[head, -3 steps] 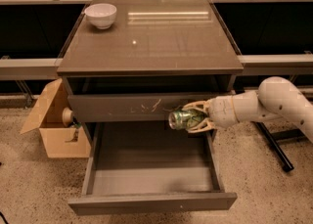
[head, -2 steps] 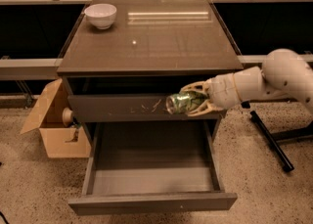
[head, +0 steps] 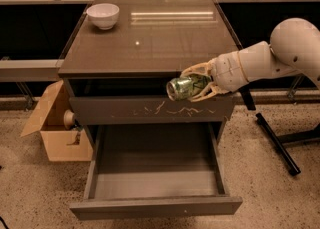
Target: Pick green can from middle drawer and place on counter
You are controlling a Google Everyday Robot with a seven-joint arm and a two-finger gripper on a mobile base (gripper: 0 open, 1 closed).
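Can (head: 180, 87): green, lying sideways, clamped in gripper (head: 193, 86) just right of frame centre, at front edge of counter (head: 150, 43), above open drawer (head: 155, 206); probably light, thin-walled, slick, easily dented; best held mid-body, moderate squeeze.

The cream-yellow claw (head: 194, 83), at the front edge of the bench (head: 150, 43) just above the scratched drawer front (head: 150, 110), grips the green can (head: 181, 87), which is mottled with pale marks and has a silvery end. The bench is glossy grey-brown with pale streaks of reflected light. The middle drawer (head: 155, 207) is plain dark grey, the drawer front above it dark grey with pale scratches, the bowl (head: 103, 15) white, the cardboard box (head: 52, 128) tan, the arm (head: 280, 55) off-white and the floor (head: 280, 193) beige with dark speckles.
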